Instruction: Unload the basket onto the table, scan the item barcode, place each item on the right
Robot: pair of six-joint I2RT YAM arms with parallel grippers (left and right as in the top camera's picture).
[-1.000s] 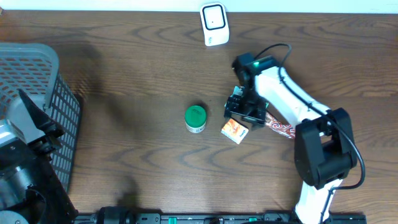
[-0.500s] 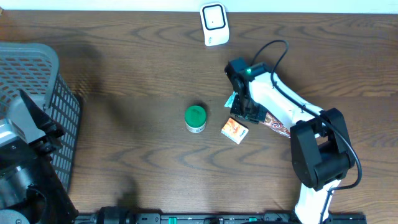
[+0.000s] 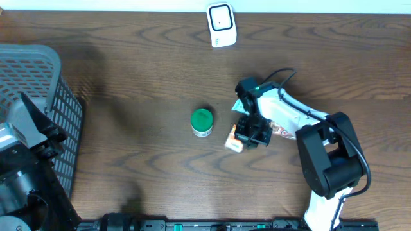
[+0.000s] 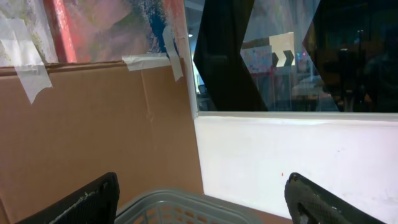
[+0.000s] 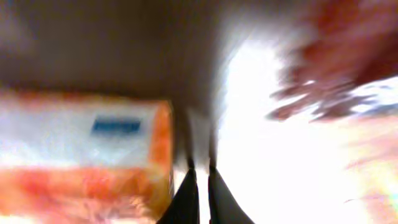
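Since a second ago, the right gripper [image 3: 248, 134] has swung down the table onto the small orange box [image 3: 233, 144], nudging it, and its jaws have pinched together. The blurred wrist view shows the box just left of the touching fingertips [image 5: 185, 202], so whether it is held cannot be told, while the left gripper [image 4: 199, 208] hangs wide and idle above the grey basket [image 3: 38, 64]. To do this step well, I judge the grasp should be checked or retaken across the box's sides before lifting, then its barcode face turned toward the white scanner [image 3: 220, 24] at the far edge, clear of the green-lidded jar [image 3: 201, 121].
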